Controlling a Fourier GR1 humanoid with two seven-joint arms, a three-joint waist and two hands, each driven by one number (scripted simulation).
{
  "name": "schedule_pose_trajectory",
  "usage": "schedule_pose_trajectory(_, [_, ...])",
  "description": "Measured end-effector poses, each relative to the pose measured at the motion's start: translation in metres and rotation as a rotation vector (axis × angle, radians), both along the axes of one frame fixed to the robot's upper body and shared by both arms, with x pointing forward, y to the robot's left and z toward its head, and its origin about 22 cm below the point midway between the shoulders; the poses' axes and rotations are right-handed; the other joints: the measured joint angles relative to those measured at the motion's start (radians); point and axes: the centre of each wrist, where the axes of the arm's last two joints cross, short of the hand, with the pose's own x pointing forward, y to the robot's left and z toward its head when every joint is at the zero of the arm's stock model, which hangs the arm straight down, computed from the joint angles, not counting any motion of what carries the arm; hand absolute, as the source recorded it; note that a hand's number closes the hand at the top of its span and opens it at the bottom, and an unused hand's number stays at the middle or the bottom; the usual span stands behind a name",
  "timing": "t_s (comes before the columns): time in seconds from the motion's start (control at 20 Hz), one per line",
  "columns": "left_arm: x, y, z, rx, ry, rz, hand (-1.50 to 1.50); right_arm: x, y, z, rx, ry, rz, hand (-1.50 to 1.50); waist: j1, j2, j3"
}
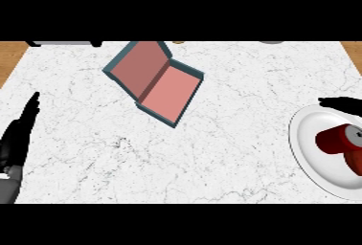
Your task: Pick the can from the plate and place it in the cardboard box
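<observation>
Marble, white with grey veins, tops the counter (212,162); brown wood shows at both far corners. A teal cardboard box with a pink inside (155,81) lies open. The red metal can (333,141) lies on its side on the round white plate (305,143) at the right edge. The right hand (343,104) is by the plate's far rim, clear of the can; how open it is cannot be told. The left hand (20,131) rests open at the left edge, holding nothing.

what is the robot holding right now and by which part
Nothing. The can lies on the plate; the right hand shows beyond it, apart, and the left hand rests open at the left edge.
</observation>
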Motion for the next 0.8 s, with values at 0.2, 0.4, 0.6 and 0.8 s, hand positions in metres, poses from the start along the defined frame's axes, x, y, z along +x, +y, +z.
schedule_pose_trajectory(0.2, [-0.001,0.001,0.003,0.006,-0.005,0.006,0.00,-0.002,0.010,-0.005,0.025,-0.006,0.044,-1.50,-0.005,-0.002,-0.001])
schedule_pose_trajectory(0.4, [-0.005,0.003,-0.002,0.002,-0.004,0.007,0.00,-0.008,0.014,0.000,0.021,-0.007,0.071,-1.50,-0.009,-0.004,-0.001])
schedule_pose_trajectory(0.6, [-0.005,0.000,-0.005,0.004,-0.005,0.007,0.00,-0.013,0.018,0.002,-0.026,0.013,0.074,-1.50,-0.009,-0.003,-0.001])
schedule_pose_trajectory(0.8, [-0.002,0.000,-0.005,-0.004,-0.002,0.002,0.00,-0.011,0.022,-0.005,-0.059,0.039,0.047,-1.50,-0.004,-0.001,0.000])
